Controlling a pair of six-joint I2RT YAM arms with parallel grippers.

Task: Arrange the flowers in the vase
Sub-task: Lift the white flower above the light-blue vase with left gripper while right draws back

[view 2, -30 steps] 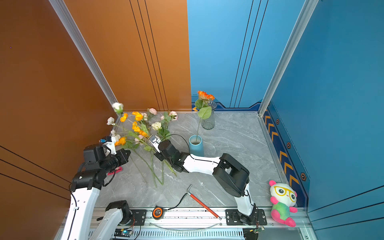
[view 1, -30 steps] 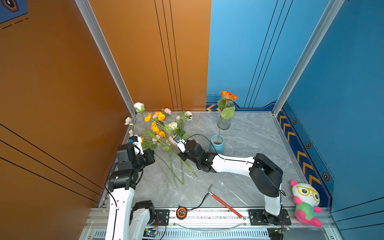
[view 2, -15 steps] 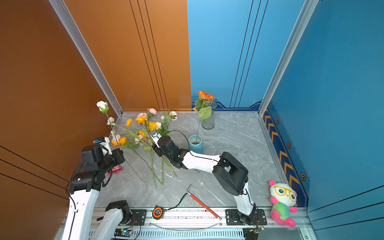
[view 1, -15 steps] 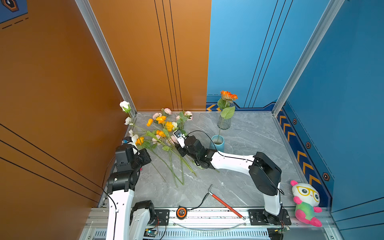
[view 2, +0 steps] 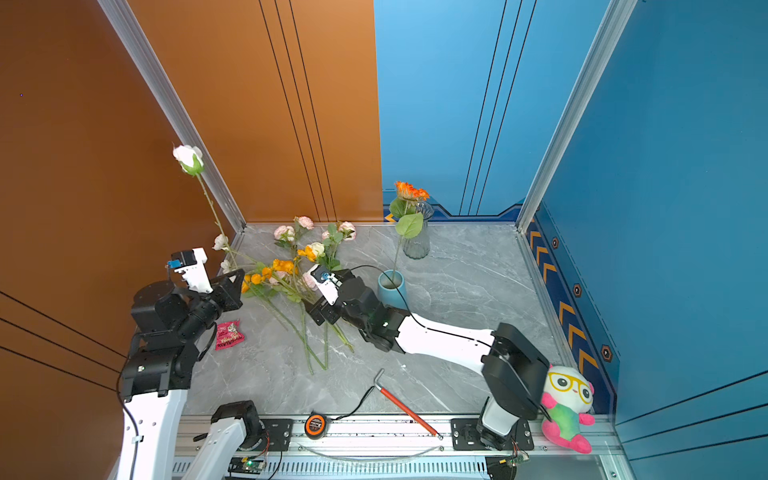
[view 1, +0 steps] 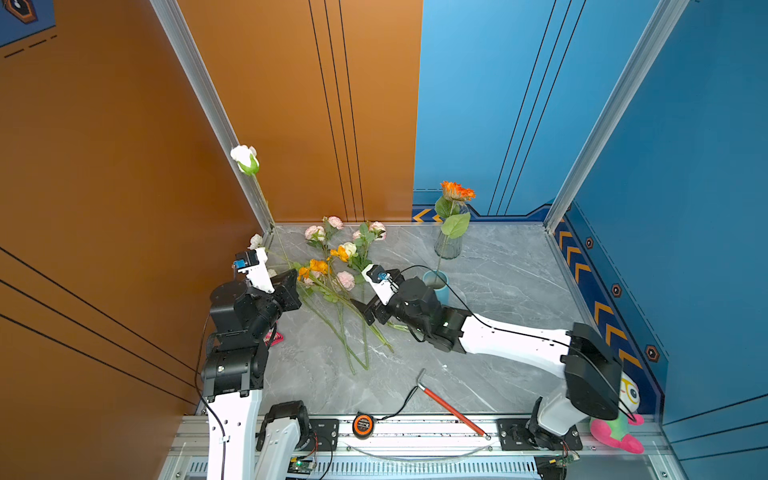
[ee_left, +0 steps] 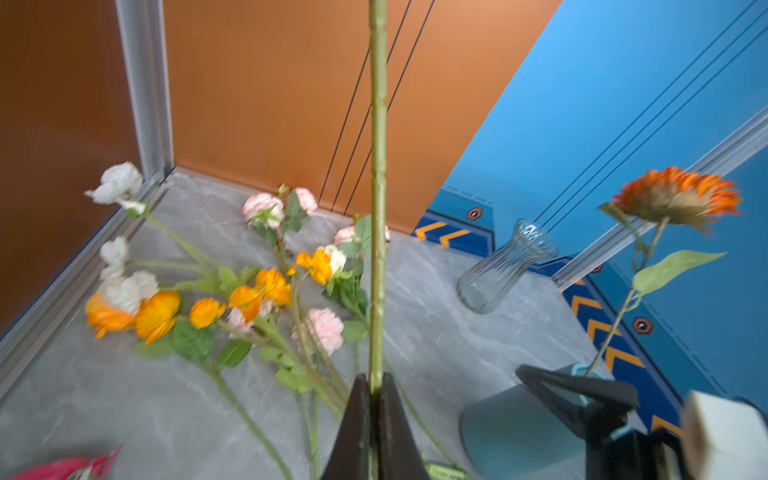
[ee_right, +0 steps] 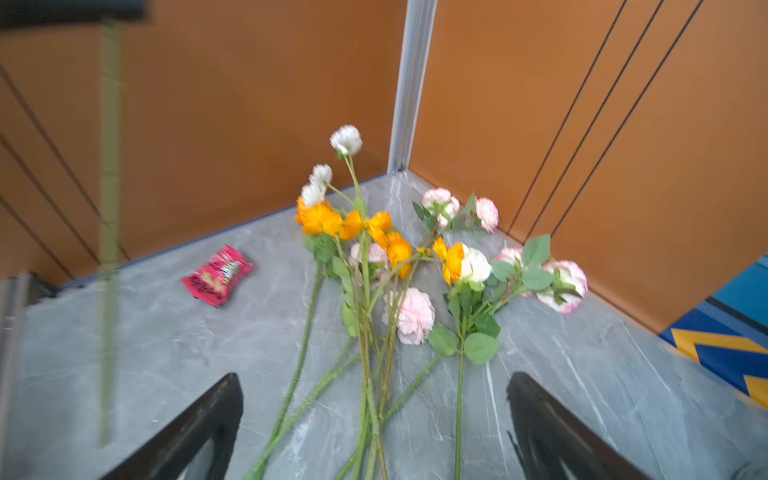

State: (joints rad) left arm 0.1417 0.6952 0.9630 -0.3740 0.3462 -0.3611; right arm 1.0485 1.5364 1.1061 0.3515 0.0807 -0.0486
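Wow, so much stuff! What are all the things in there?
white rose: one, white, held high at left
loose flowers: several, pink, orange, white, lying back left
orange flower: one, orange, in the blue vase
blue vase: one, blue, mid-table
glass vase: one, clear, at the back
packet: one, red, table's left
hammer: one, red-handled, front
tape measure: one, orange-black, front rail
plush toy: one, white-pink-green, front right
table: one, grey marble
left gripper: black, shut on the white rose's stem
right gripper: black, open above the loose flowers' stems
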